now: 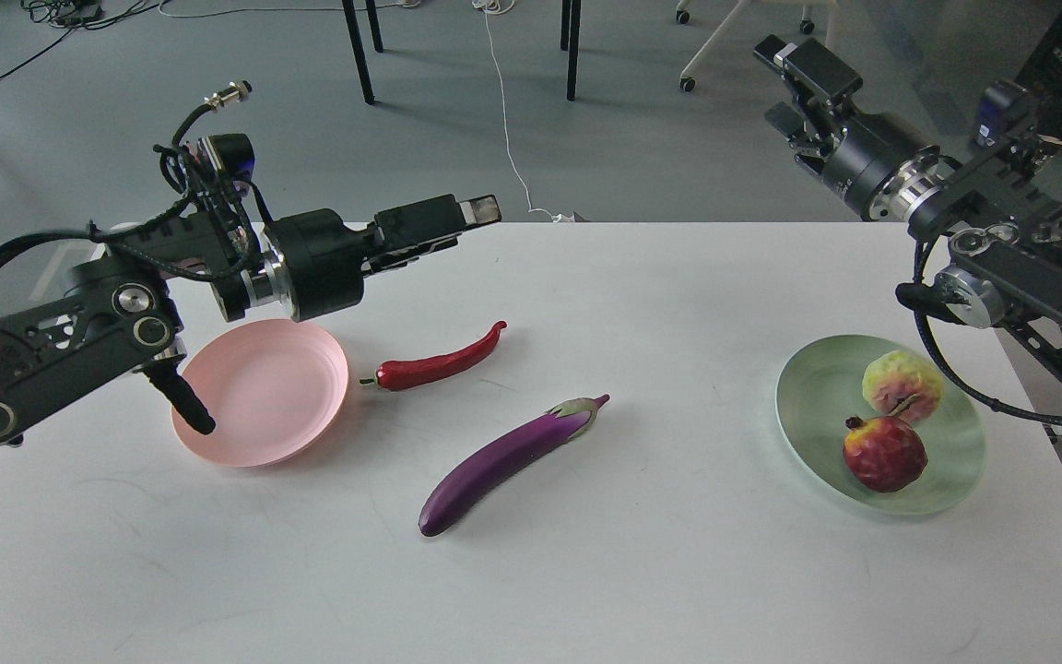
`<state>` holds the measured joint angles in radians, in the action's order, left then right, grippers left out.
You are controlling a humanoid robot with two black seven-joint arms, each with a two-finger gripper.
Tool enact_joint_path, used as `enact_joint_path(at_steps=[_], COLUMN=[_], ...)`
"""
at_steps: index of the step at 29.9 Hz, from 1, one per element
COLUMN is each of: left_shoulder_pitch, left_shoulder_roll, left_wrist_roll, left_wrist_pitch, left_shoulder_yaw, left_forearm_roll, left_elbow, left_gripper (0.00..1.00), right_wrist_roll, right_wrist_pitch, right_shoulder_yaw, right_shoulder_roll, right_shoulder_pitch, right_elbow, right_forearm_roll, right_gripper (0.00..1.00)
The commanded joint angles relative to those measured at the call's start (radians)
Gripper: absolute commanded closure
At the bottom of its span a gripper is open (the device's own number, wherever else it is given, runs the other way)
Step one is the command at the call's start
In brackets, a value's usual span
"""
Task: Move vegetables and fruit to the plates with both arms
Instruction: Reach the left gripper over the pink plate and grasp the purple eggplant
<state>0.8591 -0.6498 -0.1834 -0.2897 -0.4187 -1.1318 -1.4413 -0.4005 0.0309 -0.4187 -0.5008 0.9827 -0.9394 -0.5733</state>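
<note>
The purple eggplant (503, 456) lies slantwise at the table's middle. The red chili pepper (434, 361) lies just right of the empty pink plate (259, 392). The green plate (803, 397) at the right holds the yellow-green fruit (900, 383) and the dark red fruit (883, 452). My left gripper (480, 214) hovers empty above the table, up and right of the pink plate and above the chili; it is seen side-on. My right gripper (768, 81) is raised beyond the table's far right edge, with its fingers apart and empty.
The white table (660, 572) ends in a far edge just behind my left gripper. Chair and table legs (572, 51) and a white cable (508, 138) are on the floor beyond it.
</note>
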Motion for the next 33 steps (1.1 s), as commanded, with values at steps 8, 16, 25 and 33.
enact_joint_path(at_steps=[8, 16, 25, 33], left_shoulder_pitch=[-0.008, -0.011, -0.012, -0.04], left_shoulder_roll=[0.15, 0.233, 0.239, 0.245], left_wrist_roll=[0.002, 0.004, 0.009, 0.012], left_wrist_pitch=[-0.002, 0.0, 0.012, 0.015], left_shoulder_yaw=[0.169, 0.192, 0.282, 0.307], left_forearm_roll=[-0.603, -0.836, -0.951, -1.019], left_elbow=[0.007, 0.087, 0.111, 0.163], left_gripper=[0.09, 0.09, 0.24, 0.5], right_wrist_roll=[0.006, 0.016, 0.012, 0.012], right_wrist_pitch=[-0.127, -0.512, -0.52, -0.52], right_shoulder_yaw=[-0.187, -0.207, -0.33, -0.334], right_shoulder_roll=[0.05, 0.033, 0.022, 0.021], right_shoulder_pitch=[-0.082, -0.194, -0.323, -0.322], right_elbow=[0.105, 0.355, 0.389, 0.383], right_forearm_roll=[0.45, 0.73, 0.759, 0.759], right_gripper=[0.01, 0.01, 0.01, 0.01])
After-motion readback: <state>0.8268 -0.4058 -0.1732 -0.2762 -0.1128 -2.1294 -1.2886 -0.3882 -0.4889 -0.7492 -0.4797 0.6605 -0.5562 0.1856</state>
